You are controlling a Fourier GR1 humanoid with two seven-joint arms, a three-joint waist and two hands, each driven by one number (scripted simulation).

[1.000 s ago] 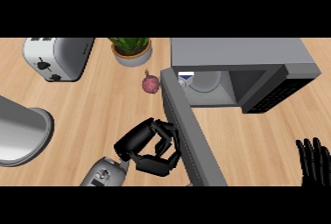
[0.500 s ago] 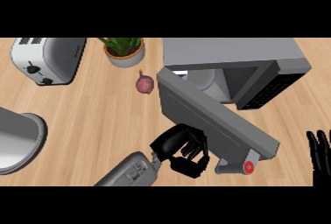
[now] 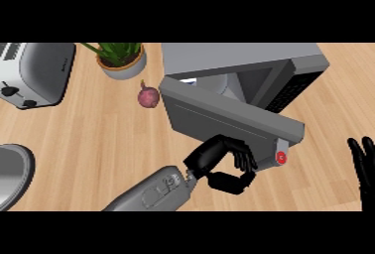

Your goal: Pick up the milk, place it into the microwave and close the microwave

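1. Forearm [image 3: 150, 191] first, grey and slanting up from the lower edge, ending in the black left hand [image 3: 223, 163].
2. Left hand pressed against the outer face of the grey microwave door [image 3: 219, 116], fingers [image 3: 242, 154] bent over the door's lower edge, thumb curled below; nothing held inside the curl.
3. Red round button [image 3: 281, 157] just beside those fingers, at the door's lower right corner.
4. Black right hand [image 3: 362, 166] at the right edge, open, fingers straight and pointing up, resting well apart from the door.
5. Curved grey metal rim of a round vessel [image 3: 15, 173] at the left edge, low on the pale wooden counter [image 3: 88, 139].
6. Door half swung across the opening of the boxy grey microwave [image 3: 249, 62], a wedge of the interior showing above it.
7. Milk [image 3: 192, 82]: only a small white and blue sliver visible inside the cavity, just above the door's top left corner; shape hard to make out.
8. Small purple onion [image 3: 148, 96] on the counter just left of the door.
9. Silver toaster [image 3: 33, 74] at far left.
10. Green plant in a pale round pot [image 3: 121, 62] between toaster and microwave, at the back.
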